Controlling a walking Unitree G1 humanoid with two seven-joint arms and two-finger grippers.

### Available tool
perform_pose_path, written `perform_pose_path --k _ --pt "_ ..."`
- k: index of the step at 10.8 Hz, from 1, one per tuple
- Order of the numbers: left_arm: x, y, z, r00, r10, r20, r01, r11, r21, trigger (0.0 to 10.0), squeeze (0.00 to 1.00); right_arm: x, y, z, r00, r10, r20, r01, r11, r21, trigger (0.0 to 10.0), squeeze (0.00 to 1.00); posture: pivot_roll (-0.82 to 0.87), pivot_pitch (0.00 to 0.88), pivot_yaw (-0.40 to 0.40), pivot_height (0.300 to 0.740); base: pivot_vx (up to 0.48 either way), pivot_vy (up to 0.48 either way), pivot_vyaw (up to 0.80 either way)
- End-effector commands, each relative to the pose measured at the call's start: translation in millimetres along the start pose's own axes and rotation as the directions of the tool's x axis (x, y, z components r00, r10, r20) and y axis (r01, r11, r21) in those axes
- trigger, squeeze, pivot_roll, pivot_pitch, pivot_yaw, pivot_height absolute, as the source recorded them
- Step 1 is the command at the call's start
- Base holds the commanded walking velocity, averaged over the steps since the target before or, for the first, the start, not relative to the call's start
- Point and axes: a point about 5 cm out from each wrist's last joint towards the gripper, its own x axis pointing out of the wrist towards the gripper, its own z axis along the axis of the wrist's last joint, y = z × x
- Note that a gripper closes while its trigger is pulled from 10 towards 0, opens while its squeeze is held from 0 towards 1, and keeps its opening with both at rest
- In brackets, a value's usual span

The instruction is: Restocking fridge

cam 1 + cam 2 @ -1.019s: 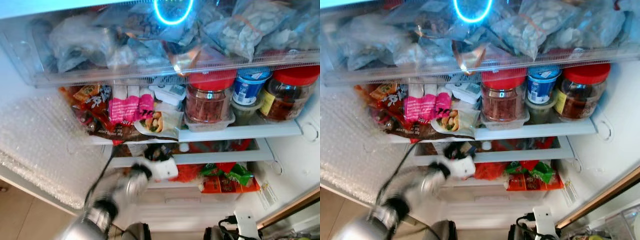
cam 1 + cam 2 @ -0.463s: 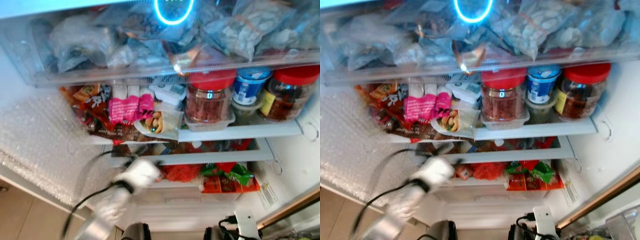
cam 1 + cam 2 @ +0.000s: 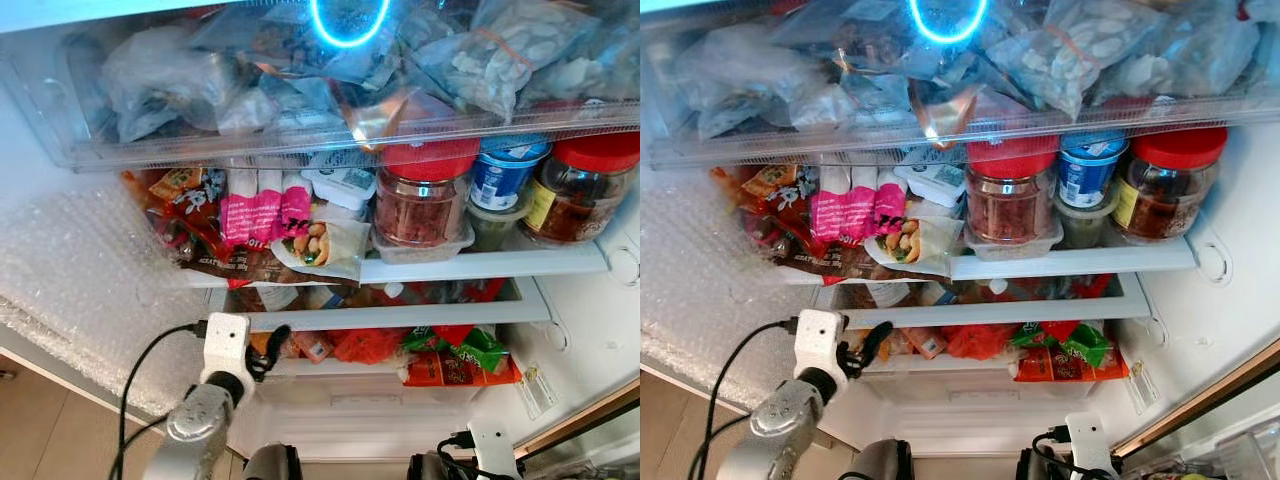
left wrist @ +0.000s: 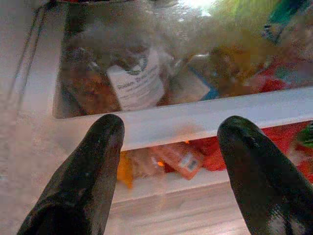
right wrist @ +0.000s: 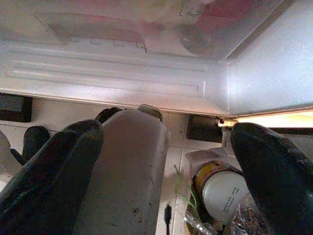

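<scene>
Inside the open white fridge (image 3: 590,330), the clear plastic top drawer (image 3: 300,150) holds frosted bags, while three red- and blue-lidded jars (image 3: 425,195) stand on the white middle shelf (image 3: 470,265) beside crinkly pink snack packets (image 3: 262,210); flat red and green pouches (image 3: 450,355) lie lowest. Left hand (image 3: 262,355) hovers at the lower shelf's left end, fingers (image 4: 93,166) spread, empty, likely clear for another item. Right hand (image 5: 166,161) hangs low, open, empty.
</scene>
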Motion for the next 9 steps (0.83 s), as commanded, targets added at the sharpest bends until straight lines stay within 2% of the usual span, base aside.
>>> perform_pose_path --k 1,3,5,8,9 --pt "-2.7 0.2 0 1.000 -0.007 -0.020 0.007 1.000 0.027 10.0 0.00 -7.7 3.3 -35 0.990 0.029 -0.137 -0.031 0.999 -0.012 10.0 0.00 0.02 0.081 0.059 0.638 0.000 0.000 0.00" --pt "-3.4 -6.1 0 0.999 -0.047 -0.026 0.049 0.996 0.076 10.0 0.00 -7.7 3.9 -35 0.990 0.032 -0.139 -0.034 0.999 -0.014 10.0 0.00 0.02 0.083 0.060 0.638 -0.126 0.000 0.00" --pt "-4.1 -5.1 2 0.998 -0.051 -0.037 0.054 0.995 0.088 10.0 0.00 -7.4 5.2 -35 0.990 0.033 -0.140 -0.035 0.999 -0.012 10.0 0.00 0.02 0.080 0.066 0.638 -0.249 0.000 0.00" --pt "0.0 9.2 2 0.998 -0.036 -0.055 0.045 0.982 0.181 10.0 0.00 -6.9 8.1 -35 0.990 0.039 -0.139 -0.040 0.999 -0.009 10.0 0.00 0.01 0.061 0.080 0.638 -0.250 0.000 0.00" --pt "-0.2 10.9 1 0.998 -0.032 -0.060 0.043 0.981 0.191 10.0 0.00 -6.8 8.7 -35 0.990 0.040 -0.138 -0.041 0.999 -0.008 10.0 0.00 0.01 0.058 0.082 0.638 -0.251 0.000 0.00"
